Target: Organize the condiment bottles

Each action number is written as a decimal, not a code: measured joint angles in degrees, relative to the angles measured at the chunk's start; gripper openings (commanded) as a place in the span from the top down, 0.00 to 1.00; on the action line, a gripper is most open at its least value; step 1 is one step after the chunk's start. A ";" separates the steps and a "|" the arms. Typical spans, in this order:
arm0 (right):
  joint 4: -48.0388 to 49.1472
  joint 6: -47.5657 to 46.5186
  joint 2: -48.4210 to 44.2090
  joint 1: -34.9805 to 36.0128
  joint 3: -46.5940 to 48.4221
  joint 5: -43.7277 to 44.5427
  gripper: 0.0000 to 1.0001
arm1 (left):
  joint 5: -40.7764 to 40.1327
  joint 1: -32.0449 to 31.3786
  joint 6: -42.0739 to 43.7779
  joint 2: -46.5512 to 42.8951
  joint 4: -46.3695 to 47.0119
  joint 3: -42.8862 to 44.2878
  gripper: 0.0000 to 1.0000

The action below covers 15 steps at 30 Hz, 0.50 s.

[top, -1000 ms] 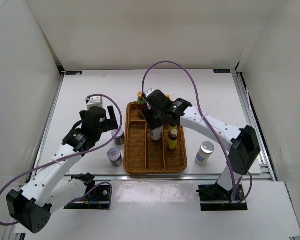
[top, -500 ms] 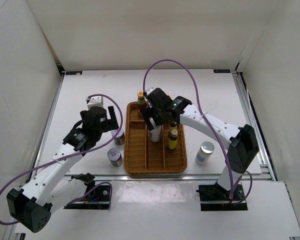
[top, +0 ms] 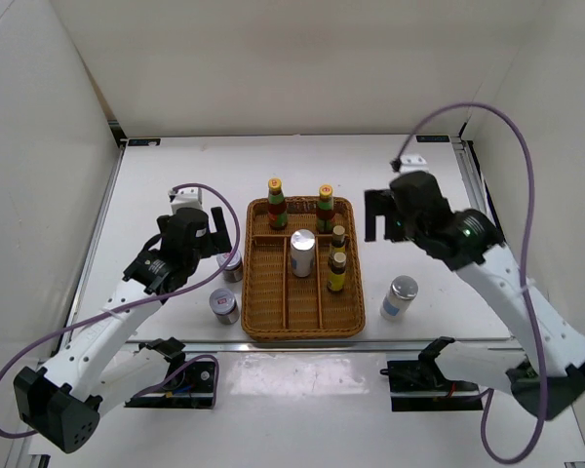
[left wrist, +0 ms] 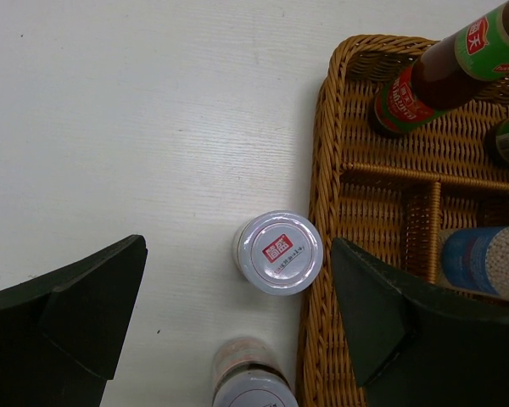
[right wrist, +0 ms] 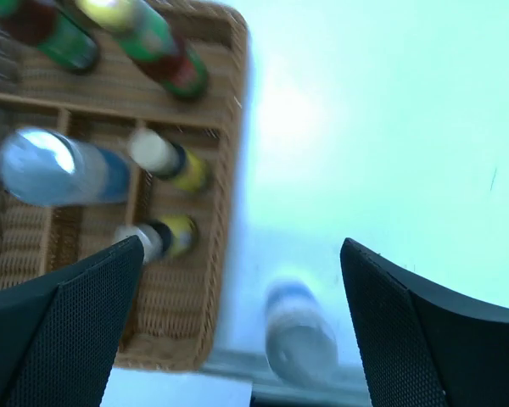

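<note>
Left gripper (left wrist: 237, 250), wide open and empty, hangs over a jar (left wrist: 278, 252) just beside the tray (top: 261, 288), second jar (top: 223, 304) nearby. Inside: tall bottles (top: 276, 202), third jar (top: 303, 252), small bottles (top: 336, 271). Fourth jar (top: 402, 296) stands right; right gripper (right wrist: 242, 246) gapes, empty.

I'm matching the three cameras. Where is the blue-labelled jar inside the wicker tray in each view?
Top external: the blue-labelled jar stands mid-picture, in the middle compartment of the wicker tray.
Left wrist: the jar at the right edge, below centre.
Right wrist: the jar, blurred, at the left edge, upper half.
Shared landmark: the wicker tray.
</note>
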 measured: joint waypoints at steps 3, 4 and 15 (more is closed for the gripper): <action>-3.87 5.03 -5.90 -1.90 -6.71 -0.07 0.00 | 0.02 0.00 0.00 0.33 0.00 0.00 0.00; -4.81 6.88 -6.51 -1.90 -8.52 -0.15 0.00 | 0.02 0.00 0.00 0.39 0.00 0.00 0.00; -10.47 22.80 -8.02 -2.16 -21.03 -2.25 0.00 | 0.13 0.00 0.00 0.90 0.02 0.00 0.00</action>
